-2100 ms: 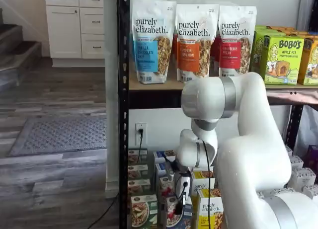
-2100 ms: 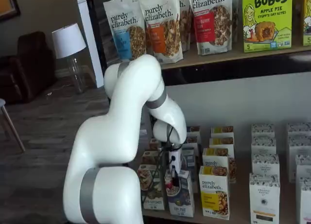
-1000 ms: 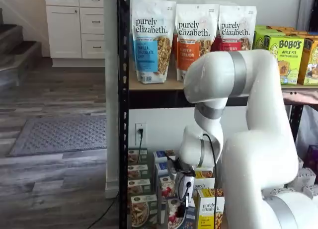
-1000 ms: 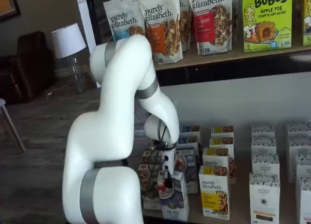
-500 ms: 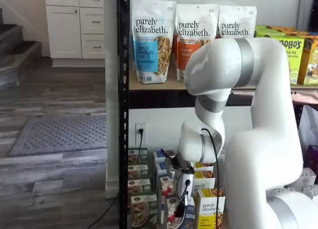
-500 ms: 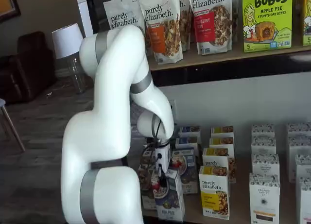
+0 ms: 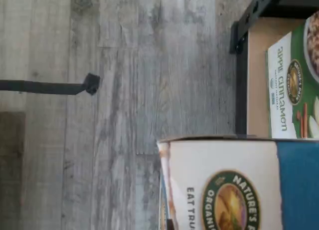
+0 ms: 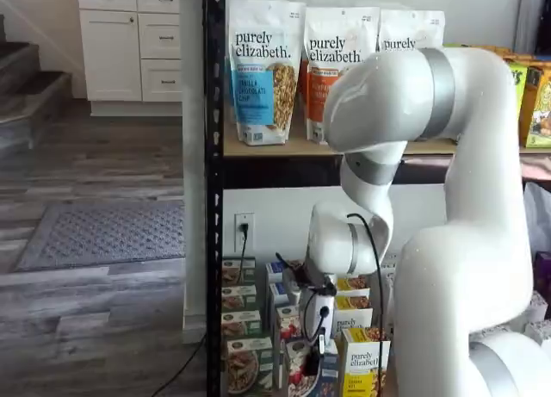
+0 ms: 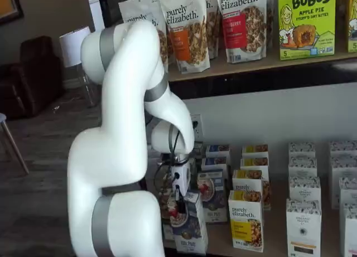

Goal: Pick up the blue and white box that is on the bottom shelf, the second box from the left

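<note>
The blue and white box (image 9: 188, 228) hangs from my gripper (image 9: 179, 198), whose black fingers are closed on its top. In both shelf views the box is out in front of its row at the left end of the bottom shelf (image 9: 224, 249), tilted a little. It also shows low in a shelf view (image 8: 301, 371) under the gripper (image 8: 315, 356). The wrist view shows the box (image 7: 224, 185) close up, white band with a round logo beside the blue front, over grey floor. The fingers are hidden in the wrist view.
A green-trimmed apple cinnamon carton (image 7: 294, 80) stands beside the box, by the black post (image 7: 241, 70). Yellow "purely elizabeth" cartons (image 9: 246, 219) and white cartons (image 9: 304, 223) fill the bottom shelf to the right. Granola bags (image 9: 187, 28) stand on the upper tier. My white arm (image 9: 120, 156) covers the shelf's left end.
My arm has drawn back from the rack and to the left with the blue and white box in the fingers. The box has left its row and come forward off the shelf front.
</note>
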Action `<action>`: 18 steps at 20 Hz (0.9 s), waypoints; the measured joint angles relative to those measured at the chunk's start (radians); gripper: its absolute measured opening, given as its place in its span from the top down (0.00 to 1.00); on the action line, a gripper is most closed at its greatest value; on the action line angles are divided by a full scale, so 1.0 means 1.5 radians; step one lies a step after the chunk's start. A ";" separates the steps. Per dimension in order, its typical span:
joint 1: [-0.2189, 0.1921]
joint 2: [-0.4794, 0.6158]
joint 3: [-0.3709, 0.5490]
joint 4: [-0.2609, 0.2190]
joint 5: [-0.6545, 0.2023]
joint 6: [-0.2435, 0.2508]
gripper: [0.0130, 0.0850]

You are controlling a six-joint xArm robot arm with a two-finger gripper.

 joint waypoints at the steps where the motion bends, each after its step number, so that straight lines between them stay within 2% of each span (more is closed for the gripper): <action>1: 0.002 -0.009 0.007 -0.009 0.002 0.010 0.56; 4: 0.006 -0.036 0.029 -0.029 0.006 0.033 0.56; 9: 0.012 -0.086 0.067 -0.045 0.017 0.054 0.56; 14: 0.020 -0.152 0.107 -0.071 0.046 0.087 0.56; 18: 0.026 -0.208 0.135 -0.071 0.075 0.095 0.56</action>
